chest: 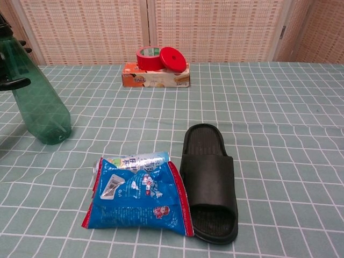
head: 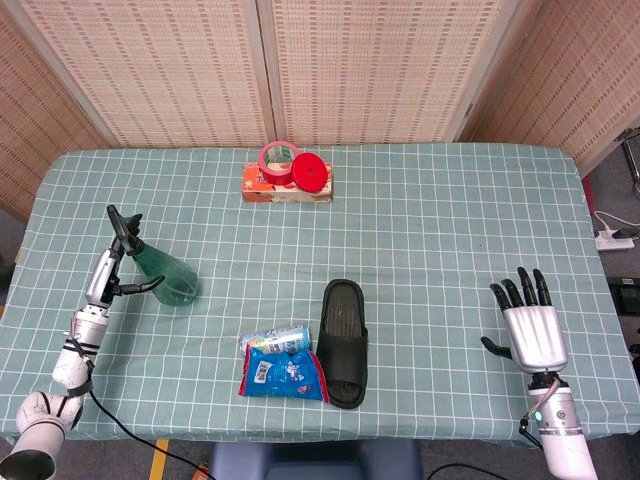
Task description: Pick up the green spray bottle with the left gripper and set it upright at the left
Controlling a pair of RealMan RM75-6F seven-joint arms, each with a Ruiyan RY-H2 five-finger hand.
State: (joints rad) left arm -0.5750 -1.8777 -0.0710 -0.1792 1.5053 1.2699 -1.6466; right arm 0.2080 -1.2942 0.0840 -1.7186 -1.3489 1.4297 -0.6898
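While the green spray bottle (head: 165,273) leans toward the left edge of the table (head: 450,230), the left hand (head: 108,278) holds it by the side, with one finger hooked around its body. The bottle's bottom touches the checked cloth, and its black nozzle (head: 121,219) points up and to the left. Far away at the right, the right hand (head: 530,325) hangs with its fingers spread wide and nothing in them. In the middle lie a black slipper (chest: 209,180) and, just beside it, a blue snack bag (chest: 137,196). At the back, a red tape roll (chest: 149,57) and a red lid (chest: 172,58) sit on an orange box (chest: 156,78).
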